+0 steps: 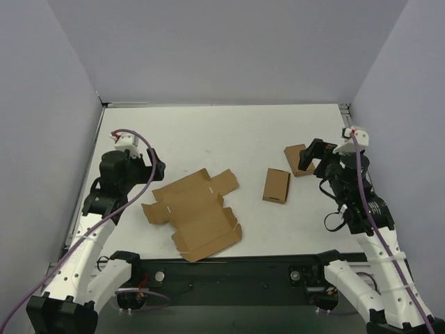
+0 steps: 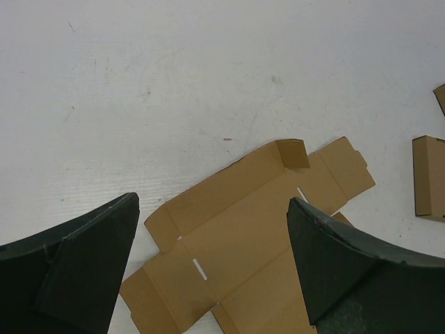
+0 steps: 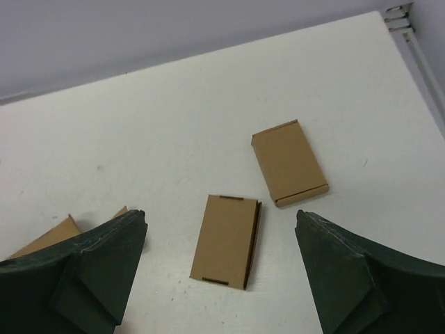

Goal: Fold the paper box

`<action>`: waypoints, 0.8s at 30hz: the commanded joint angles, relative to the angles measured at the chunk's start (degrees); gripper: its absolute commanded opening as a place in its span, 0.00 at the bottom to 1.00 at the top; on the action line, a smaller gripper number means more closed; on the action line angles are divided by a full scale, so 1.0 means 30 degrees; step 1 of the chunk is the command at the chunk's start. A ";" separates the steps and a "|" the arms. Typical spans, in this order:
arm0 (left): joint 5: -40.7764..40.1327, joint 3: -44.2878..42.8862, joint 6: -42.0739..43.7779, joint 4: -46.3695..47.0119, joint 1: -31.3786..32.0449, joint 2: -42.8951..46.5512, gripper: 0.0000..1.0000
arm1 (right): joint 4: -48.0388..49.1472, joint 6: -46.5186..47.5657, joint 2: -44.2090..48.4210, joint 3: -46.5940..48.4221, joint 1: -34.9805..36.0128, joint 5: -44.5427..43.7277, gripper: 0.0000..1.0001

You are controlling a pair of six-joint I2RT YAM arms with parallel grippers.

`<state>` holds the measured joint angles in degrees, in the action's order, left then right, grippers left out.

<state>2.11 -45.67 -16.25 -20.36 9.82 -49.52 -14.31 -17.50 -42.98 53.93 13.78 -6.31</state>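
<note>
Top external view: nearest the arm bases, the paper box [image 1: 195, 212] lies flat and unfolded on the white worktop [image 1: 229, 132], left of centre, with its flaps spread and one small flap standing up. Just beyond its left end the left tool [image 1: 154, 169] hangs above the worktop. The left wrist view shows its fingers [image 2: 83, 264] spread wide, gripping nothing, the sheet below them. Farther right, a small closed box [image 1: 277, 186] lies flat. Beyond that, the right tool [image 1: 306, 161] hovers by a second small box [image 1: 293, 155], its fingers [image 3: 90, 271] likewise wide and empty.
</note>
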 commanded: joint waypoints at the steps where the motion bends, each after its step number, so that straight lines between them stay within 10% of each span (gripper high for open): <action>1: -0.0527 -0.0480 0.0610 0.0108 0.0153 0.0246 0.97 | -0.1266 0.0236 -0.1695 0.1211 0.1408 0.0580 0.91; 9: -0.1173 -0.0537 0.0437 -0.1617 -0.0900 -0.2093 0.97 | -0.1034 0.0297 -0.5328 0.2559 0.7326 -0.3582 0.89; 24: 0.3074 -0.1211 0.0406 -0.2237 -0.2630 -0.9536 0.90 | 0.0169 -0.0262 -0.4923 0.2151 0.8414 -0.2381 0.89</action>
<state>5.56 -46.17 -15.46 -28.21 2.70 -75.13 -15.57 -18.04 -61.17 59.33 38.72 -12.03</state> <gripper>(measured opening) 0.940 0.884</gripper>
